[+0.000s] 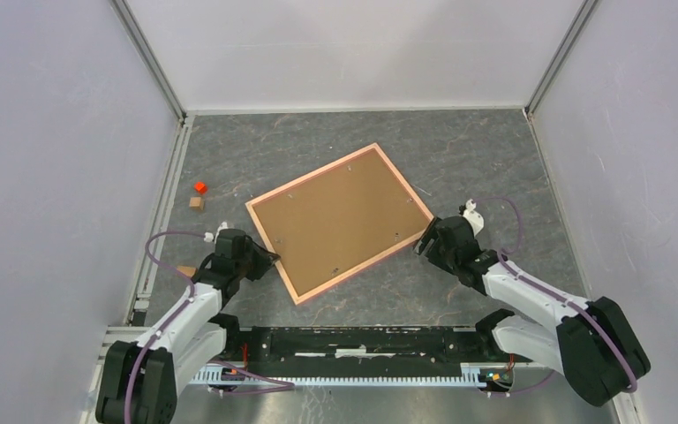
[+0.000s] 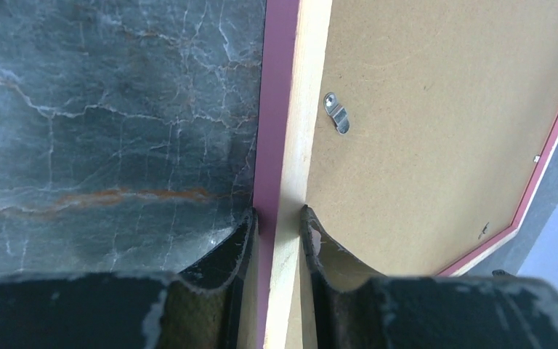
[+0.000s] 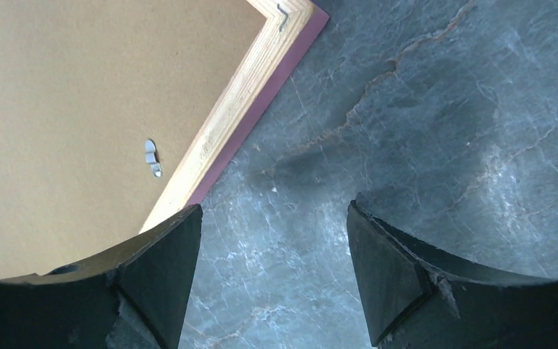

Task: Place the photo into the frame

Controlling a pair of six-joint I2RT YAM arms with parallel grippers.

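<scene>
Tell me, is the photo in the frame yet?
Can't tell: the frame lies face down with the brown backing board seated in it, hiding any photo. The left tool pinches its rail; the right tool is open beside the opposite edge. Left to do, probably: fastening the back.

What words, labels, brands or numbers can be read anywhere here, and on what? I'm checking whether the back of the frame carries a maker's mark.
None: no readable text appears in any view.
The frame shows bare wood and a pink edge, with no stamp.
The backing board is plain brown.
The metal clip is unmarked.
The red block is too small to show any lettering.
</scene>
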